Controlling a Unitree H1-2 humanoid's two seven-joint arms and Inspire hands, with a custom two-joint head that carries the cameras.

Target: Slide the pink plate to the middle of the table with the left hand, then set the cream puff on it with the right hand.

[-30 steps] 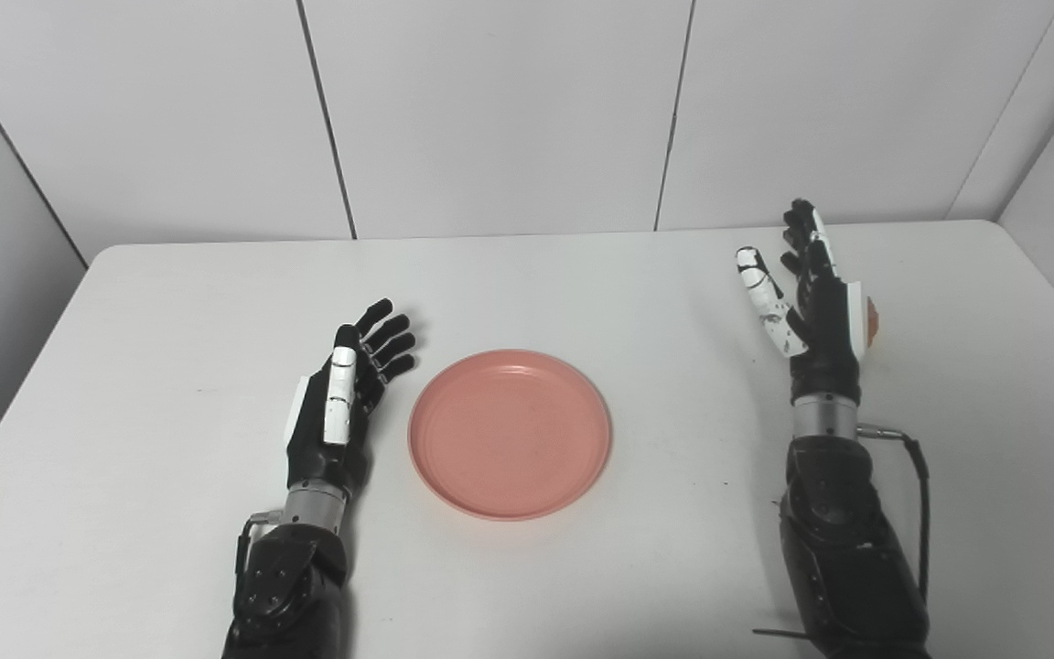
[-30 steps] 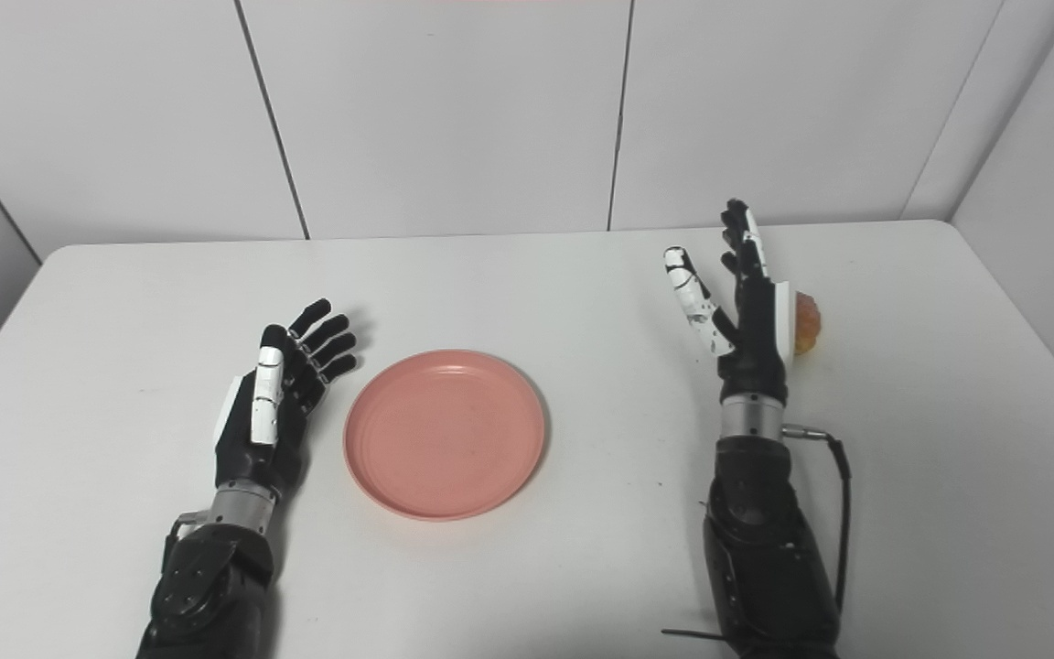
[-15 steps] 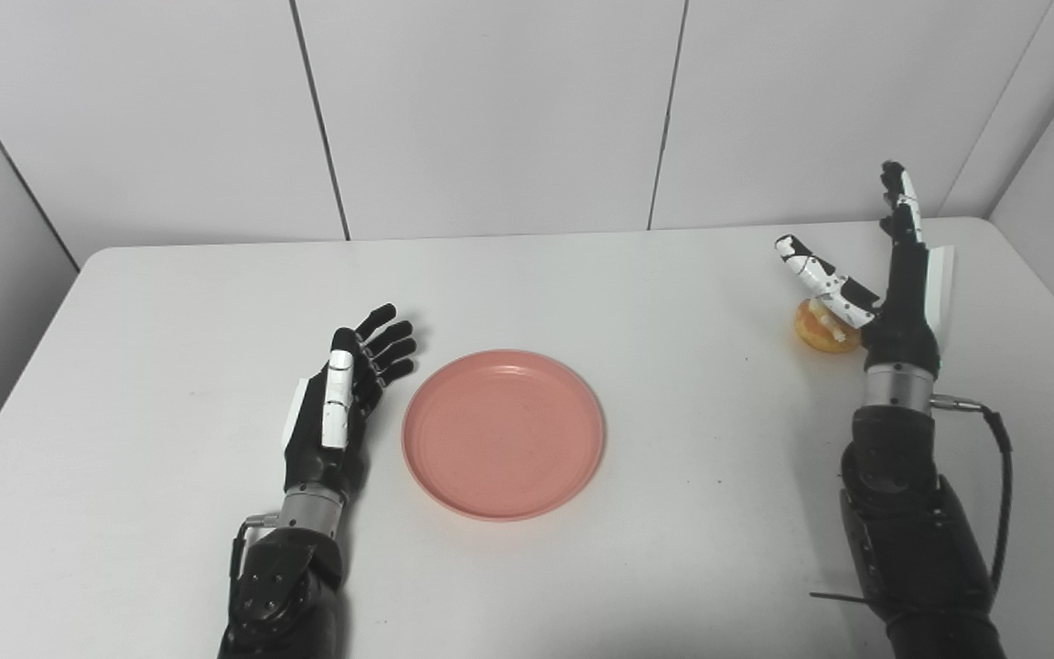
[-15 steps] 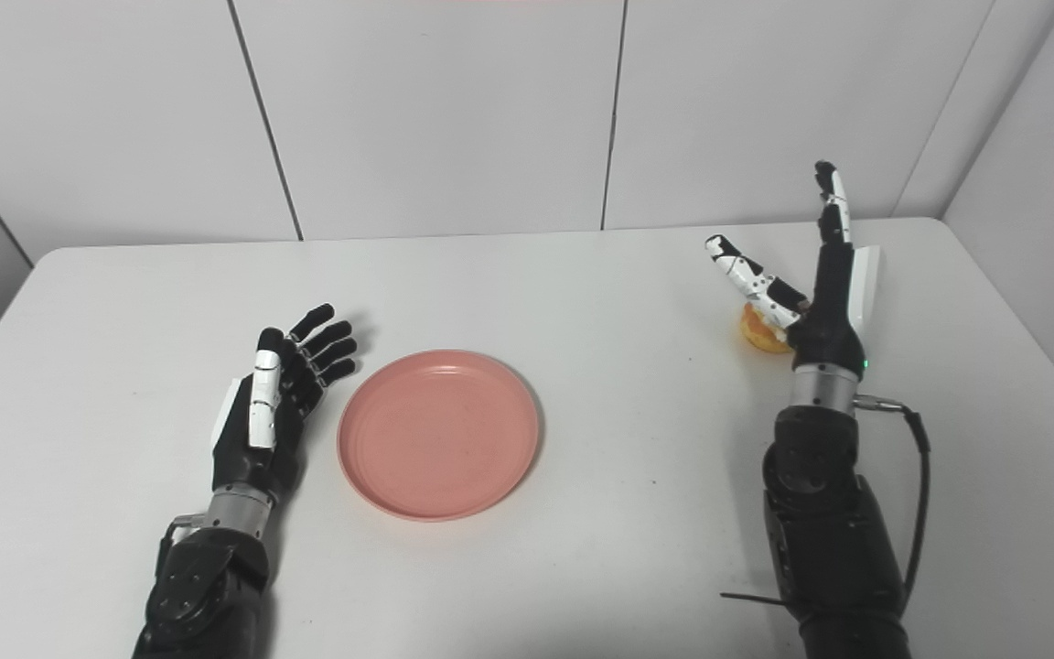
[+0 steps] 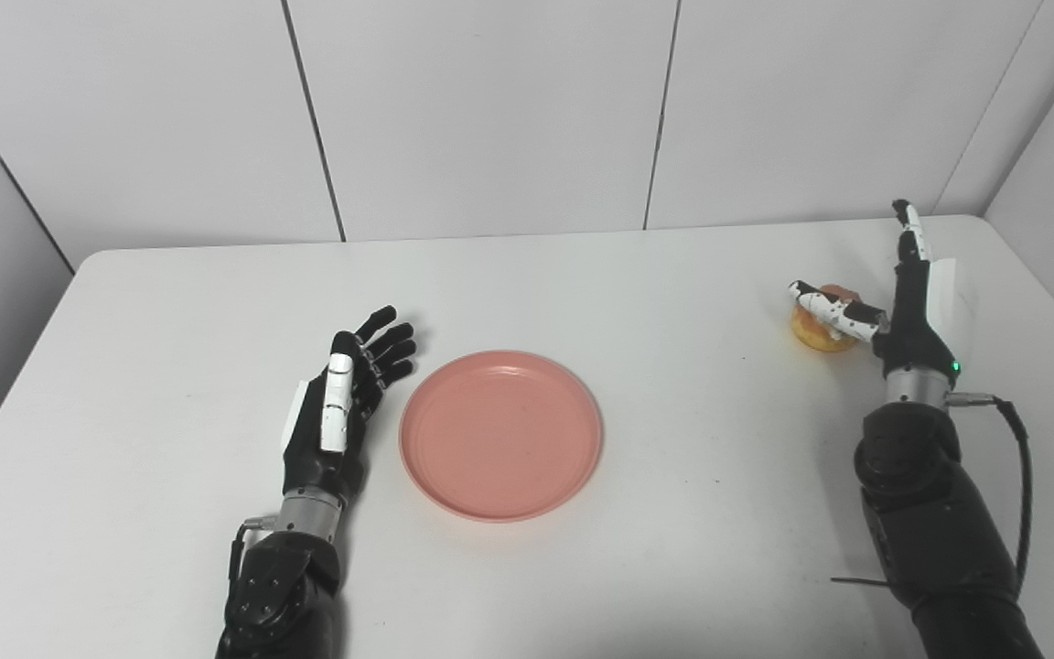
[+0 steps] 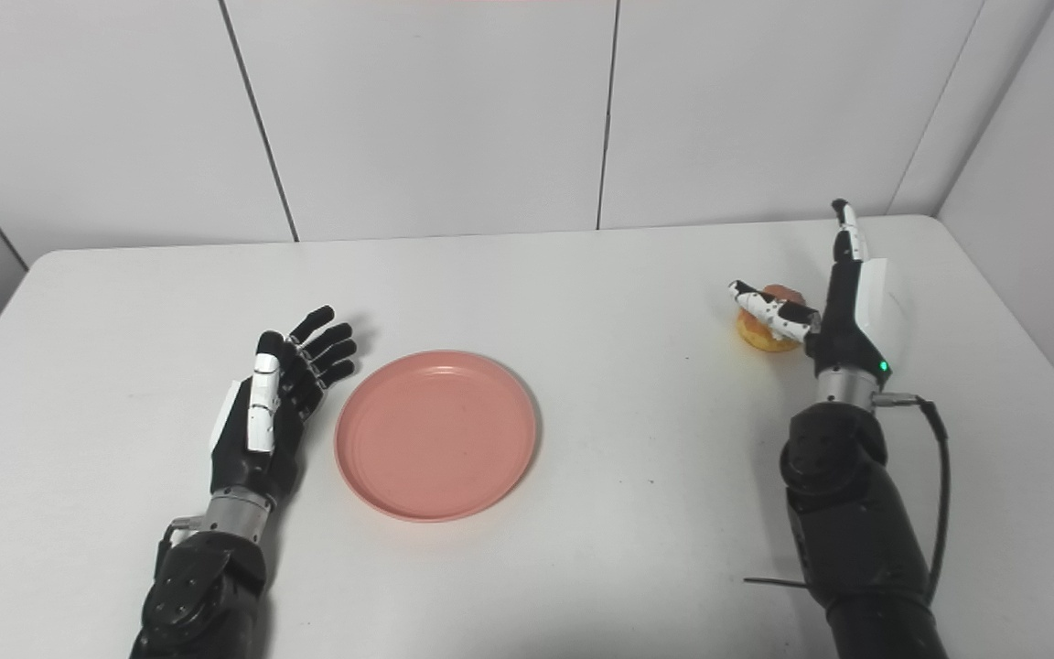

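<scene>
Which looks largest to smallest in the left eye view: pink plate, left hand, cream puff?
1. Pink plate, clearly largest.
2. Left hand, open beside the plate.
3. Cream puff, smallest, though it lies farther from the camera and is partly hidden by the right hand.

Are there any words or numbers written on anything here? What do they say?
None: no words, numbers or labels can be read in either view.
The pink plate is plain.
The cream puff has no wrapper or label.
The table is bare white.
The left hand and right hand show black, white and silver parts.
</scene>
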